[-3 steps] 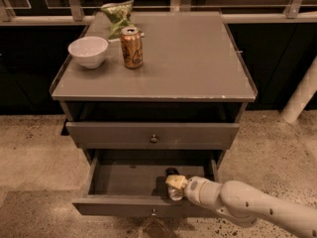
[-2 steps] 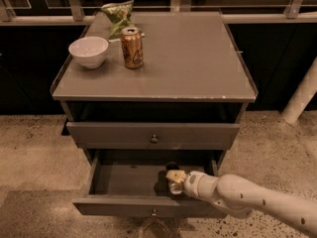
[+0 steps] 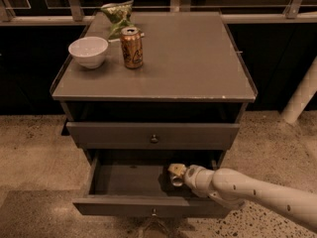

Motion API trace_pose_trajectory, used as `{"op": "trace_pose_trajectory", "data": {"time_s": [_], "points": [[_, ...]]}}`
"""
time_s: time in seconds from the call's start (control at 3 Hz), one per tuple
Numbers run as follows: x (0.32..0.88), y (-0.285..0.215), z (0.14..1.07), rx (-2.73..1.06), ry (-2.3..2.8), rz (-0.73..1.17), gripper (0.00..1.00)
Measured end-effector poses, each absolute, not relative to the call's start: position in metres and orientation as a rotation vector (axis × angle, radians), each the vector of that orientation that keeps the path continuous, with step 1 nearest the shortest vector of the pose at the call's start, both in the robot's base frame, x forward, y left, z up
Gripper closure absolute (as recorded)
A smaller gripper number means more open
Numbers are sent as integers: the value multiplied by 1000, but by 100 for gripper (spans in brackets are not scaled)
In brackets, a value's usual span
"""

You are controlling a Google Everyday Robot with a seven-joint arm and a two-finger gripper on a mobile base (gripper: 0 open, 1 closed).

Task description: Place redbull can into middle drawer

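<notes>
The middle drawer (image 3: 124,180) is pulled out, a shallow grey box with a small knob on its front panel. My gripper (image 3: 175,175) reaches from the right into the drawer's right half, low over the floor. It is shut on the redbull can (image 3: 170,179), a small dark and silvery shape at its tip, mostly hidden by the gripper. The pale arm (image 3: 247,190) crosses the drawer's right front corner.
On the grey tabletop (image 3: 198,58) stand a white bowl (image 3: 88,51), a copper-orange can (image 3: 132,47) and a green chip bag (image 3: 118,14) at the back left. The drawer above (image 3: 154,135) is almost shut. A white post (image 3: 302,93) stands at the right.
My gripper has moved deeper into the open drawer, the can going with it. Nothing on the tabletop has moved.
</notes>
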State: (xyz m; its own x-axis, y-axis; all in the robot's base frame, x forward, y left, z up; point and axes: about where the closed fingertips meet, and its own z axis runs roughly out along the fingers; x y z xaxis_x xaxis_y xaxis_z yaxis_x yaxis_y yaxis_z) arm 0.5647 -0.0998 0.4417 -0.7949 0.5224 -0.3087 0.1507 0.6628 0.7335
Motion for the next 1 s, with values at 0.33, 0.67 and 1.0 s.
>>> {"op": "trace_pose_trajectory", "data": {"time_s": [0.33, 0.67, 1.0], "points": [[570, -104, 423, 561, 2391, 963, 100], [572, -103, 409, 581, 2411, 967, 100], [572, -103, 409, 581, 2411, 967, 81]]}}
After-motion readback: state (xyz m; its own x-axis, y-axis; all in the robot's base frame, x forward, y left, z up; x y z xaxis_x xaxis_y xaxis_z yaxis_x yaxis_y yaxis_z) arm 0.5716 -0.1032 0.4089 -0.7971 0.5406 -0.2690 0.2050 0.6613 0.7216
